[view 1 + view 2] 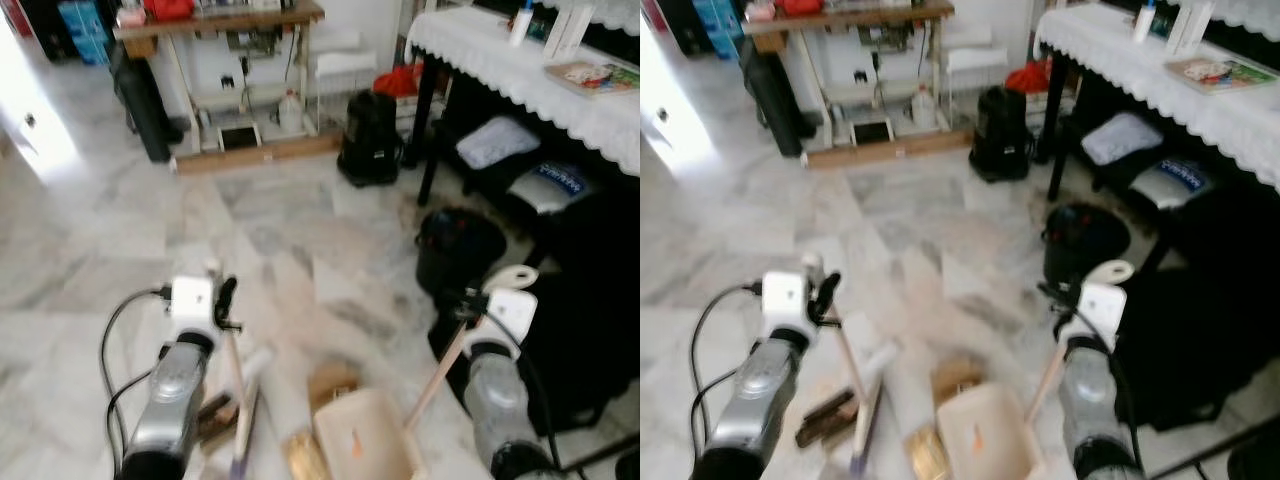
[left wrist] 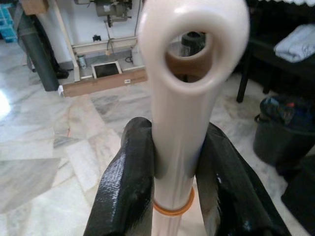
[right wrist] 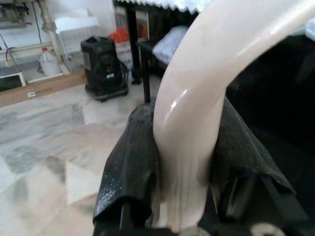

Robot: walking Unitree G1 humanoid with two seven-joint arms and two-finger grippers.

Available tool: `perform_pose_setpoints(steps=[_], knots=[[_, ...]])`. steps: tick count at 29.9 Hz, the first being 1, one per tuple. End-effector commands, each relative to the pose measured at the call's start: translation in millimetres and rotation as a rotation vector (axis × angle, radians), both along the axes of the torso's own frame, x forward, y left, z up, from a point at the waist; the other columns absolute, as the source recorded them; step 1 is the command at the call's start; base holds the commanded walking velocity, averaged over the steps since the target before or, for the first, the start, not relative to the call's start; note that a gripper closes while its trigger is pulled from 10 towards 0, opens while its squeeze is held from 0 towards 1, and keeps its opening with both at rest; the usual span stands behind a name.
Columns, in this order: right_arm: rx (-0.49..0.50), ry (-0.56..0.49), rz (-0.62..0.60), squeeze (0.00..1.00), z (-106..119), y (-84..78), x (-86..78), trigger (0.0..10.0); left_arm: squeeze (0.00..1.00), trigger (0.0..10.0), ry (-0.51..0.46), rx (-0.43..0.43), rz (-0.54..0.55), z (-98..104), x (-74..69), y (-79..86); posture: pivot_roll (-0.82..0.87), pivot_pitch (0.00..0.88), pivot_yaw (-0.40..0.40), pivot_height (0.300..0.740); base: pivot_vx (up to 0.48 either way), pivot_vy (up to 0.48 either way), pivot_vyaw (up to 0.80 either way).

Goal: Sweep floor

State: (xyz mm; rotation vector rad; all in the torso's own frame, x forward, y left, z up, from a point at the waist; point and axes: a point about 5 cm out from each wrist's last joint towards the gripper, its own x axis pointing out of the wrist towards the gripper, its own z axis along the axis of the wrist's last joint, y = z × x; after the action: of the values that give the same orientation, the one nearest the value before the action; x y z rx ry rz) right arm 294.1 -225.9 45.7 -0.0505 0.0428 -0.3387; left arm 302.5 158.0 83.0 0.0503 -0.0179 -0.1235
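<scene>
Floor point(image 1: 120, 230) sweeping looks like it is partway done, I think, because some litter already sits close to the dustpan but is not all inside it. Starting on the left, the left gripper point(image 2: 174, 172) is squeezed tight around one cream broom handle point(image 2: 184, 98), with one black finger on each side of it. Below this gripper the handle runs down past some dark brown bits on the tiles. Just to the right of that, between the two grippers and lower down, lies one cream dustpan point(image 1: 365, 435). One small brown cardboard box sits at its far edge, and some yellowish bits point(image 1: 305, 455) lie by its left side. The pan itself looks nearly bare, so I judge the litter must still be pushed in. On the right, the right gripper point(image 3: 184, 167) is clamped on one long dustpan handle point(image 1: 440, 365), which slants down from it to the pan. Beyond this gripper stands one black bin point(image 1: 458, 245), likely where the litter goes later. Farther off is one black vacuum cleaner, near a table point(image 1: 480, 50) with a white cloth. So I count two grippers, two handles, one pan and one bin.
</scene>
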Motion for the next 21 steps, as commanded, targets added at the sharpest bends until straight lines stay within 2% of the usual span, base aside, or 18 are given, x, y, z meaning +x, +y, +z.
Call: perform_pose_setpoints(steps=[1, 21], knots=[[0.001, -0.032, 0.023, 0.00, 6.4, 8.4, 5.9, 10.0, 0.00, 10.0, -0.046, -0.006, 0.012, 8.2, 1.3, 5.4, -0.01, 0.000, -0.006, 0.740, 0.000, 0.000, 0.00], [-0.027, -0.002, 0.008, 0.00, -1.7, 6.2, -2.0, 10.0, 0.00, 10.0, -0.030, -0.002, -0.020, 5.1, -4.0, 0.7, 0.00, 0.000, 0.003, 0.740, 0.000, 0.000, 0.00]])
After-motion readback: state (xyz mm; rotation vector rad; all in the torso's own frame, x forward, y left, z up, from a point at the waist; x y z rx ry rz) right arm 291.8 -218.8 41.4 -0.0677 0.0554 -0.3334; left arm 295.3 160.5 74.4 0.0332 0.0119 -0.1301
